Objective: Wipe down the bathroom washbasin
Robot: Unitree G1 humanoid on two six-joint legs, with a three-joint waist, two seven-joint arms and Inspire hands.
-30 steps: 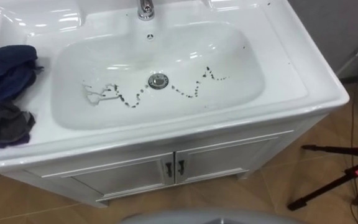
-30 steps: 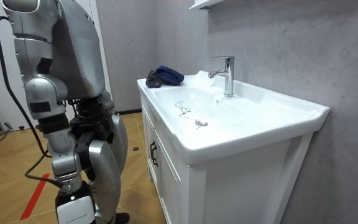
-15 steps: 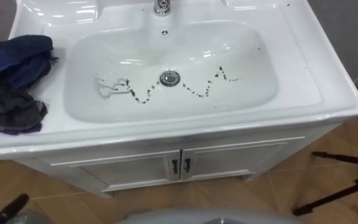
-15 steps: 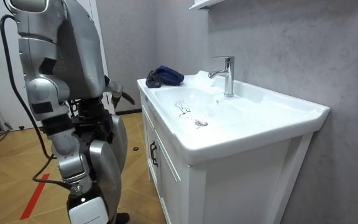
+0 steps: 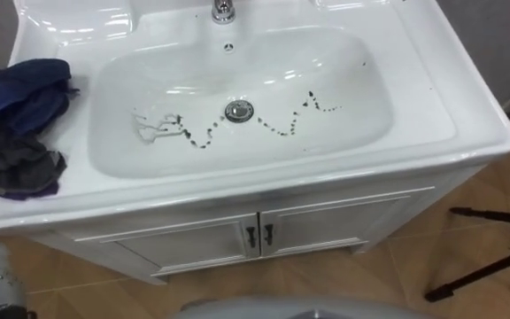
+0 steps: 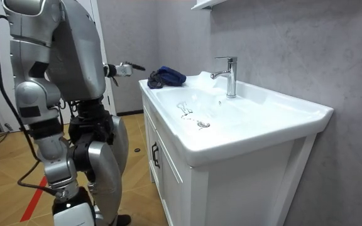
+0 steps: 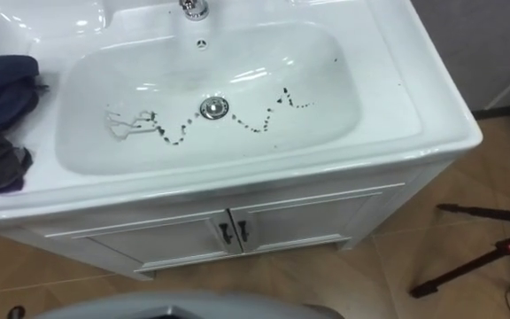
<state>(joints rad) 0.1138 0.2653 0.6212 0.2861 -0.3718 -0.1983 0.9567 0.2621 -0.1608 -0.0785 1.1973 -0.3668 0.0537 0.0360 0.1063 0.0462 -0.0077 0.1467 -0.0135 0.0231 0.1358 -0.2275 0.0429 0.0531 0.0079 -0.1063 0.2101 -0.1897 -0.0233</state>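
Cloth pickup judged in hand. Left hand (image 6: 123,69) held out beside basin (image 5: 432,106), fingers straight, nothing held. Cloth (image 5: 16,97) bunched on basin's left rim; marks (image 5: 282,131) unwiped in bowl. Next: cloth to be reached, grasped.

White ceramic basin (image 5: 388,133): rect. bowl w/ rounded corners, set in a white vanity top. Chrome drain (image 5: 239,111) at bowl centre. Dark dotted zigzag marks (image 5: 283,128) cross the bowl floor, from approx. 9 o'clock of the drain to 2 o'clock. Whitish smear (image 5: 151,128) at the 9 o'clock end. Cloth (image 5: 16,106), blue over grey, crumpled, lies on the ledge at 9 o'clock of the bowl, outside it.
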